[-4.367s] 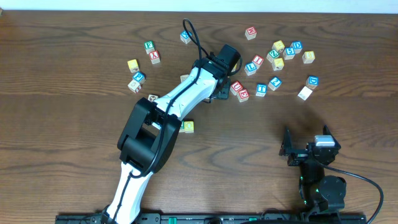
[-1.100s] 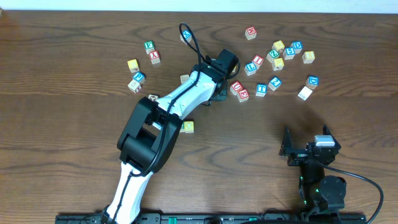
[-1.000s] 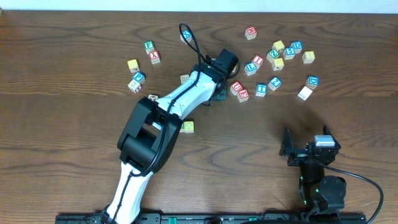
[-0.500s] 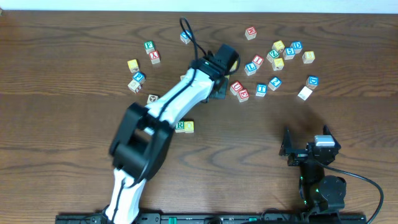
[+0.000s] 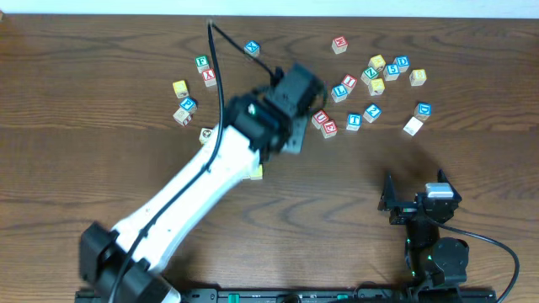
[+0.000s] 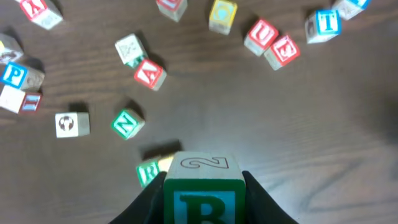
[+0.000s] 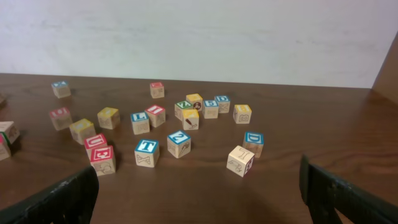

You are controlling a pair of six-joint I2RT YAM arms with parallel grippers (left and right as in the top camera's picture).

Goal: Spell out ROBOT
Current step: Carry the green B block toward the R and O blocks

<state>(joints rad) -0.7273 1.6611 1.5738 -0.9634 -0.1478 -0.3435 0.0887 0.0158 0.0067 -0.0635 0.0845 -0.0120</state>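
Note:
My left gripper (image 6: 204, 208) is shut on a wooden block with a green-bordered blue B face (image 6: 204, 200), held above the table. In the overhead view this gripper (image 5: 290, 137) hangs left of the red U and E blocks (image 5: 324, 124). Below it on the table a green R block (image 6: 148, 172) lies beside a yellow block (image 6: 165, 163), which also shows in the overhead view (image 5: 256, 172). A blue T block (image 7: 147, 151) sits in the right cluster. My right gripper (image 7: 199, 193) is open and empty, low at the front right (image 5: 413, 202).
Loose letter blocks are scattered across the far half of the table: a group at the left (image 5: 189, 88), a larger cluster at the right (image 5: 379, 76). A green N block (image 6: 127, 124) and a red A block (image 6: 150, 74) lie left of the held block. The left arm (image 5: 194, 194) crosses the middle.
My left arm has swung and risen with the B block in its jaws; its lower links moved left and now cover the R block. The right arm has not moved.

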